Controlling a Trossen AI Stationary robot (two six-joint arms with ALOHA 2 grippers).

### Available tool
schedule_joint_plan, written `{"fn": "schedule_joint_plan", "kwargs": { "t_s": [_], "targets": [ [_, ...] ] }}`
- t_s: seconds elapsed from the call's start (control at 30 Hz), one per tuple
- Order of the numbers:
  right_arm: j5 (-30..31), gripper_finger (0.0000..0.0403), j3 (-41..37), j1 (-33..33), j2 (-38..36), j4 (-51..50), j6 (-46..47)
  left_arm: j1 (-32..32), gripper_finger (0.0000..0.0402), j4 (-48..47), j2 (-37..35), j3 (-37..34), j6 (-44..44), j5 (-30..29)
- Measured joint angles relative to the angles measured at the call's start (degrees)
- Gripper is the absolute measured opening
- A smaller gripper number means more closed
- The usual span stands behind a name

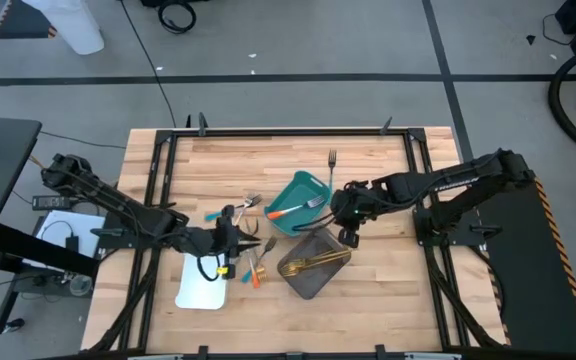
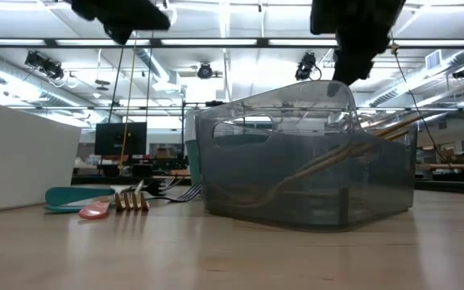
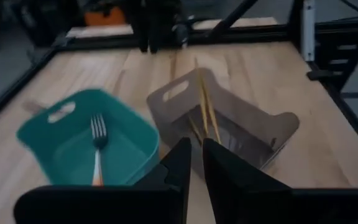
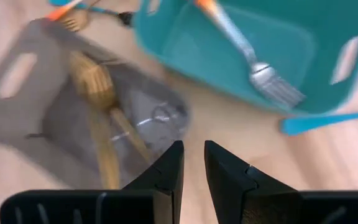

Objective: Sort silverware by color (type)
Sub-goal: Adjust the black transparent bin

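Observation:
A teal tray point(image 1: 298, 190) holds one silver fork with an orange handle point(image 3: 97, 142). The grey tray point(image 1: 315, 265) beside it holds gold utensils point(image 1: 313, 262), which lean on its wall point(image 3: 205, 106). More silverware lies loose on the table by the white tray point(image 1: 201, 283): teal- and orange-handled pieces point(image 1: 256, 262) and a gold fork point(image 2: 131, 200). One silver fork point(image 1: 332, 162) lies near the far edge. My left gripper point(image 3: 196, 152) hovers left of the trays and my right gripper point(image 4: 193, 155) over the gap between them. Each has its fingers a little apart, with nothing between.
Black frame rails point(image 1: 163, 180) run along the table's sides and far edge. Bare wood lies toward the near edge point(image 1: 368, 320) and the far left point(image 1: 218, 165). In the low view the grey tray point(image 2: 308, 157) stands close in front and is see-through.

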Motion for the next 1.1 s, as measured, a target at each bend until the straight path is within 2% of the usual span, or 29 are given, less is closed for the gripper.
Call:
{"fn": "schedule_joint_plan", "kwargs": {
  "t_s": [0.27, 0.43, 0.5, 0.67, 0.87, 1.1],
  "targets": [
    [1.1, 0.0075, 0.0, -2.9, 5.0, 4.1, -6.4, 4.1, 0.005, -8.7, 2.1, 0.0, -12.3, -0.1],
    [-3.6, 0.0075, 0.0, -2.6, 9.1, 5.4, -10.0, 4.6, 0.0053, -9.3, 2.5, 0.0, -13.1, 1.3],
    [-3.3, 0.0075, 0.0, -2.0, 10.3, 5.3, -10.4, 4.5, 0.0058, -8.9, 2.5, 0.0, -13.1, 1.4],
    [-2.5, 0.0076, 0.0, -2.3, 12.0, 5.8, -9.2, 4.9, 0.0075, -9.0, 2.5, 0.0, -13.2, 1.4],
    [-2.4, 0.0076, 0.0, -2.8, 10.6, 6.1, -4.6, 4.9, 0.0104, -9.0, 2.5, 0.0, -13.6, 1.4],
    [-2.6, 0.0076, 0.0, -1.7, 11.0, 6.4, 0.0, 4.9, 0.011, -8.7, 2.5, 0.0, -13.5, 1.4]
  ]
}}
